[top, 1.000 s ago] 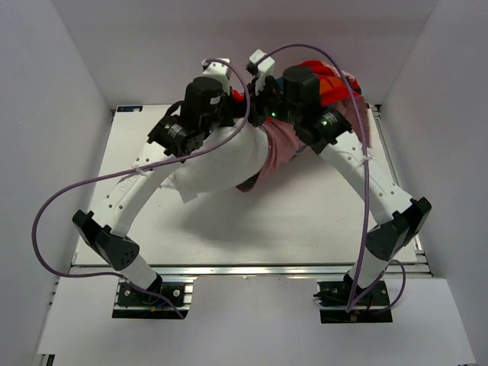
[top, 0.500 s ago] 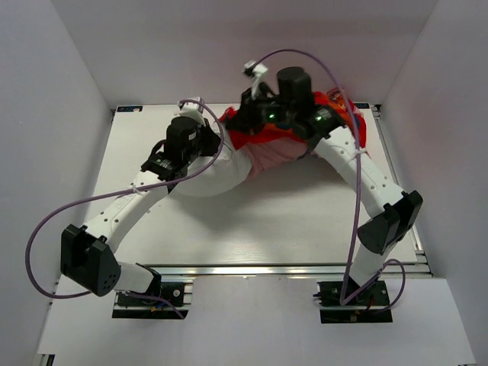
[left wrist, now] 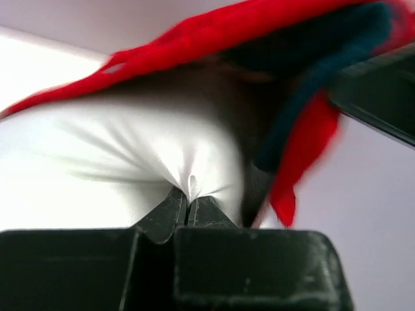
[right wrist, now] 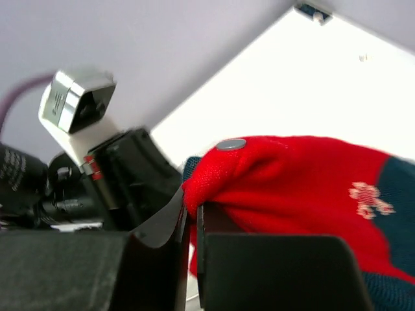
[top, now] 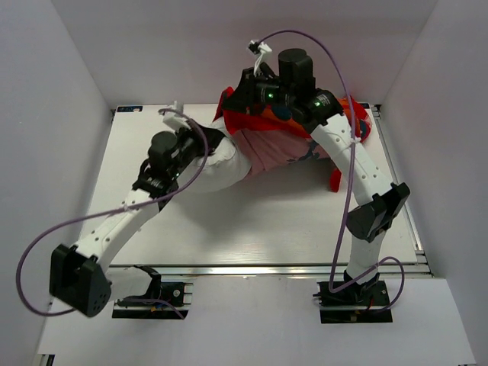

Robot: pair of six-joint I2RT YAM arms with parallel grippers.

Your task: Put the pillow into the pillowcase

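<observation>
Between the jaws of your left gripper point(left wrist: 188, 202), pressed almost together, a small fold of the pillow point(left wrist: 97, 149) is pinched. Your right gripper point(right wrist: 192, 208) nips the red hem of the pillowcase point(right wrist: 292, 188) the same way, and that hem arches over the pillow's end. By the table's point(top: 229, 229) far edge, right of centre, the pillowcase lies with its pink inside showing, and the white pillow sticks out of its mouth to the left.
</observation>
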